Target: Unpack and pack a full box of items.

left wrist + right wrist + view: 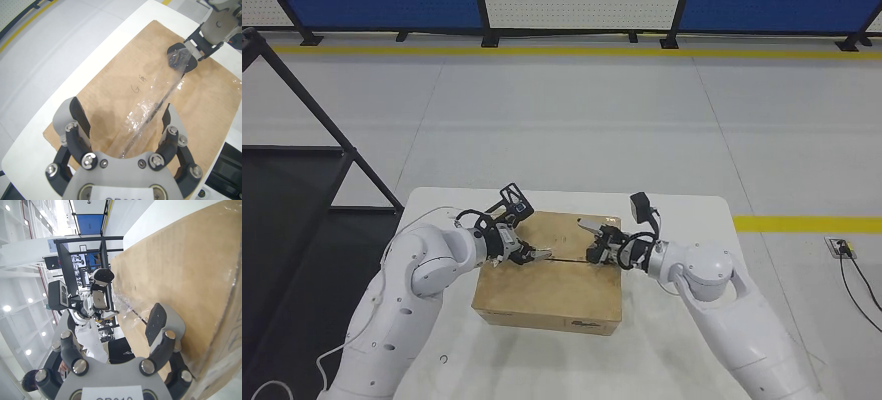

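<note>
Tape (140,115) on box (547,290) seam crumpled, half lifted; left gripper (122,106) fingers wide astride it, right gripper (182,60) fingers parted. Risk: sticky film may cling to either gripper and tear short.

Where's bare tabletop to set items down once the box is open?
Widest bare table is in front of the cardboard box, between the arms; a thin strip runs along its far side. Crowded: the left gripper and right gripper over the clear tape.

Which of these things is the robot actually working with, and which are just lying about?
In the job: cardboard box, clear tape, left pincer, right pincer.
Lying about: black frame, floor socket, blue panels.
</note>
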Robot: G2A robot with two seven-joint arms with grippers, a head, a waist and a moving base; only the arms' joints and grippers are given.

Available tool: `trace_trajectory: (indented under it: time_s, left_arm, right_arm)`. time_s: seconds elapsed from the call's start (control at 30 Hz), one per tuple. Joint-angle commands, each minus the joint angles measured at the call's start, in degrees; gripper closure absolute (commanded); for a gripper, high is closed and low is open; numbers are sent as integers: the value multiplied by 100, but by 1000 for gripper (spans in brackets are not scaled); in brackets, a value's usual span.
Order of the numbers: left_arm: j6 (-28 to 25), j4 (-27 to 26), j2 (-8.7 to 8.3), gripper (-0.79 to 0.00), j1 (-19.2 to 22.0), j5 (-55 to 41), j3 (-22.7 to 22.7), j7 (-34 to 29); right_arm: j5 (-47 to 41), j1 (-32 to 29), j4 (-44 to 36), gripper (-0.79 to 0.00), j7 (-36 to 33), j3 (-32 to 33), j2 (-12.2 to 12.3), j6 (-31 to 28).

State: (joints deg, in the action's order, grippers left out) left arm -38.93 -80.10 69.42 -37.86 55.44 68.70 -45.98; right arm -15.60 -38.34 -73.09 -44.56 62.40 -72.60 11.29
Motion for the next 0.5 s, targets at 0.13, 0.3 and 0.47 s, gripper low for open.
trace_trajectory:
  time_s: [0.13, 0.3, 0.47]
  left_arm:
    - [35, -112, -49, -785, -68, -105, 74, 85]
    - [72, -236, -106, -785, -160, -191, 223, 163]
    - [117, -347, -178, -785, -313, -274, 456, 255]
  right_arm:
    - [-88, 52, 74, -785, 30, -15, -19, 110]
    - [-65, -4, 18, -748, 34, 48, 7, 381]
    - [140, -133, -188, -653, -101, 144, 75, 637]
